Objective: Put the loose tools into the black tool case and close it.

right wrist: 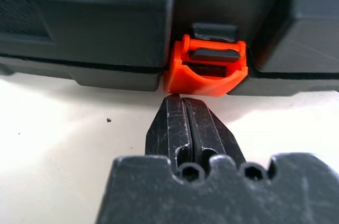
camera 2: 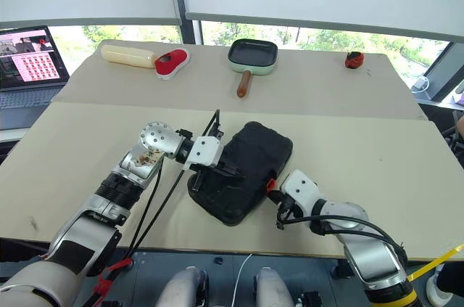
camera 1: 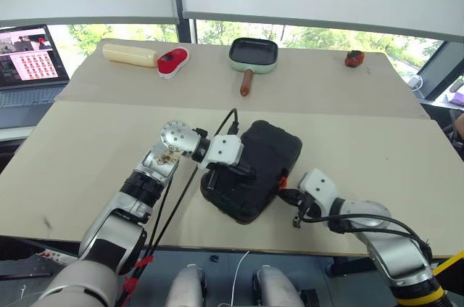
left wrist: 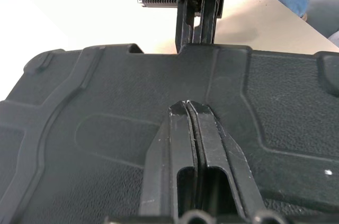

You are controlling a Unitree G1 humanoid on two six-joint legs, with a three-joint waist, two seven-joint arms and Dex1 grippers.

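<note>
Case point(camera 1: 257, 169) is lidded down mid-table, no tools seen loose. Latching is judged the step in hand. Left gripper point(left wrist: 192, 108), shut and empty, is pressed on the lid; right gripper point(right wrist: 181, 98), shut and empty, is set just under the orange latch point(right wrist: 205, 72), which needs pushing up.

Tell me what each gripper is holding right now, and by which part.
Nothing is held. The left gripper is shut, its fingers resting on the closed black tool case lid. The right gripper is shut, its tips at the orange latch.
</note>
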